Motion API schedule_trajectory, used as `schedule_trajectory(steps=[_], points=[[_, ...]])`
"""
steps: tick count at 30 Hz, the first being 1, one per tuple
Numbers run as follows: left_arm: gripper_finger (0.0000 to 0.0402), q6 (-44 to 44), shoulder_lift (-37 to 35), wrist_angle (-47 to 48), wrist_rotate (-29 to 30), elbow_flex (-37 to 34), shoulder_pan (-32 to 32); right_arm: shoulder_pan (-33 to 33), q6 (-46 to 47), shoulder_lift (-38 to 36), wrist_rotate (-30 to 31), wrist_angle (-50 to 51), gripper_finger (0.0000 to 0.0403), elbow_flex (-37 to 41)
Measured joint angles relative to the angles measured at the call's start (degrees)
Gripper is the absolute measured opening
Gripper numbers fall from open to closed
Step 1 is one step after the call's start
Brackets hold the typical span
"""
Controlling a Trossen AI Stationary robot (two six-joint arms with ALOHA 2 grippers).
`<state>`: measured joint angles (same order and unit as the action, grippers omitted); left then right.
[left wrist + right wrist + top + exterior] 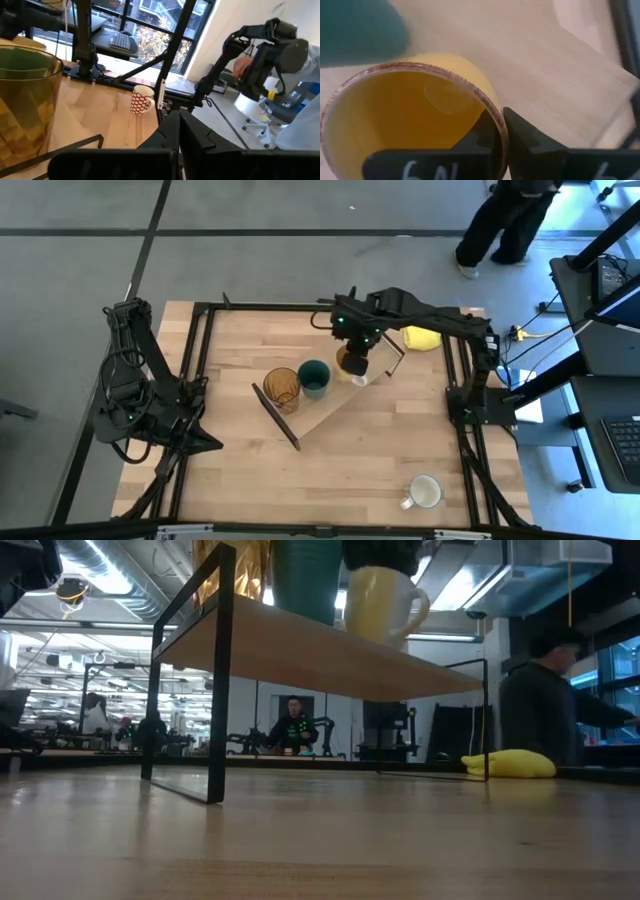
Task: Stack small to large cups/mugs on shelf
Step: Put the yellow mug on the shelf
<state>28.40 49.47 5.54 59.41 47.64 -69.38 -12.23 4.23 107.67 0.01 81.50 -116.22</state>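
**High view: right arm sets the orange mug on the shelf beside the teal cup**

High view shows the shelf [330, 415] lying diagonally near the middle of the table [380, 470], with the amber ribbed tumbler [282, 387] and the dark teal cup [314, 378] standing on it side by side. Just beside the teal cup, the right gripper [352, 355] hangs over the orange mug [350, 365]. In the right wrist view the two fingers [487, 135] pinch the mug's rim, one inside and one outside the wall. From the low view, the mug's base appears to sit on or just above the board; I cannot tell which.

The left gripper [205, 442] waits at the table's left edge, clenched on nothing. The white mug [425, 493] stands alone near the front right corner of the table, well apart from the shelf. A yellow cloth [420, 338] lies behind the shelf's far end.

My reading: the third vessel is being placed, with one left to fetch. The next move calls for confirming the orange mug rests flat, releasing the rim, and lifting straight up so the inner finger clears the wall without tipping it into the teal cup. Then the white mug needs fetching.
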Motion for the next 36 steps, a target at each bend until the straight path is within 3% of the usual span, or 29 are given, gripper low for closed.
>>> schedule_trajectory(steps=[12,19,36], points=[[0.0,2.7,0.0,0.0,2.7,0.0,0.1,-0.7,-3.3,2.0,0.3,1.1,0.0022,-1.2],[0.0,2.7,0.0,0.0,2.5,0.0,2.3,-0.7,-4.5,2.2,3.8,0.5,0.0025,-4.1],[0.0,2.7,0.0,0.0,0.9,0.0,3.9,-0.7,-4.5,2.7,2.1,3.2,0.0027,-4.3]])
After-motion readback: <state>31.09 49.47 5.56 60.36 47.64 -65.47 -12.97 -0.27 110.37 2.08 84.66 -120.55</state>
